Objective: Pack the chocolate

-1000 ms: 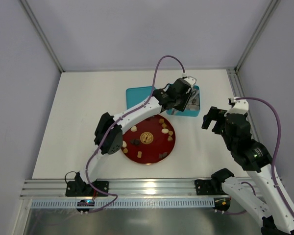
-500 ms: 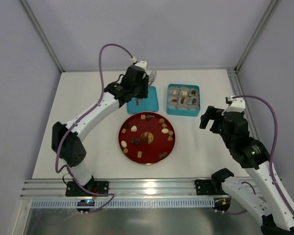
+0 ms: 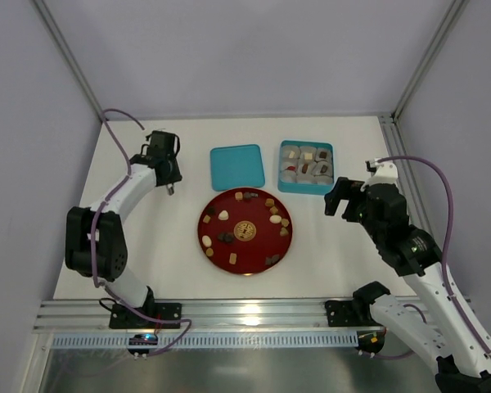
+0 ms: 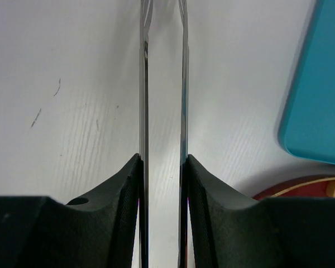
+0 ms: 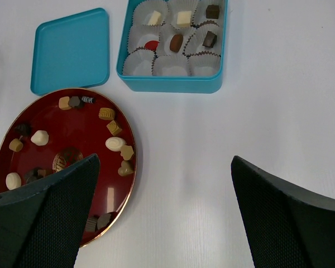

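Left tool (image 3: 171, 189) narrowly open, empty; right tool (image 5: 164, 162) wide, empty; chocolate (image 5: 115, 143) between them.

No readable text, no brands or numbers, plate emblem (image 3: 245, 230) (illegibly small)

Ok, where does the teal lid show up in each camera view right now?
Top external: teal lid sits upper centre, just above the red plate.
Left wrist: lid at the right edge, plate below it.
Right wrist: lid upper left, plate below.
Shared landmark: the red plate.
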{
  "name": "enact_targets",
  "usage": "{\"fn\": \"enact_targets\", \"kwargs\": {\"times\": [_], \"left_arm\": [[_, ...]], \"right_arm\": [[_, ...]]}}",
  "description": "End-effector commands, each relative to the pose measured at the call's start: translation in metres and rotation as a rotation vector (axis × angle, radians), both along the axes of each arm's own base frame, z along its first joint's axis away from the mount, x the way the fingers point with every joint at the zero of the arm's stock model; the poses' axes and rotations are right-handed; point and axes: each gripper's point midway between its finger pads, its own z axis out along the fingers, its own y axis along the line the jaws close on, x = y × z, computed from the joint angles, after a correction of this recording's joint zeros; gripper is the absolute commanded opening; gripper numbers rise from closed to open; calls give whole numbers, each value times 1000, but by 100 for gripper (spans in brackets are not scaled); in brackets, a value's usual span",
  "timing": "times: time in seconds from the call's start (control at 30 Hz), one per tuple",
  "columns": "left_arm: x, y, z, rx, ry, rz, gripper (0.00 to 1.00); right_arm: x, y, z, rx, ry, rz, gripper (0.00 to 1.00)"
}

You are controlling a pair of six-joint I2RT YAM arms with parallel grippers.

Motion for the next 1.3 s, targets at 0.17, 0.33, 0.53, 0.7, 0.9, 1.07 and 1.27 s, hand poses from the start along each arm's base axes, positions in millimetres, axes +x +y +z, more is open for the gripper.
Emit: {"fn": "enact_targets", "kwargs": {"times": [0.17, 0.33, 0.53, 0.7, 0.9, 1.07, 1.27], "left_arm": [[23, 29, -48, -5, 63, 82, 43], [18, 42, -77, -11, 164, 117, 48], [14, 46, -82, 14, 205, 111, 67], [14, 48, -75, 26, 211, 114, 77], [17, 51, -34, 46, 160, 104, 86], [29, 47, 32, 13, 27, 95, 84], [62, -22, 77, -205, -127, -61, 79]], "right_arm": [[3, 6, -1, 37, -30, 16, 100], [1, 6, -3, 34, -23, 25, 100], [0, 9, -7, 45, -17, 35, 100], [1, 9, -7, 44, -18, 31, 100], [3, 10, -8, 42, -7, 30, 100], [7, 12, -4, 37, 9, 33, 100], [22, 24, 23, 63, -1, 50, 100]]}}
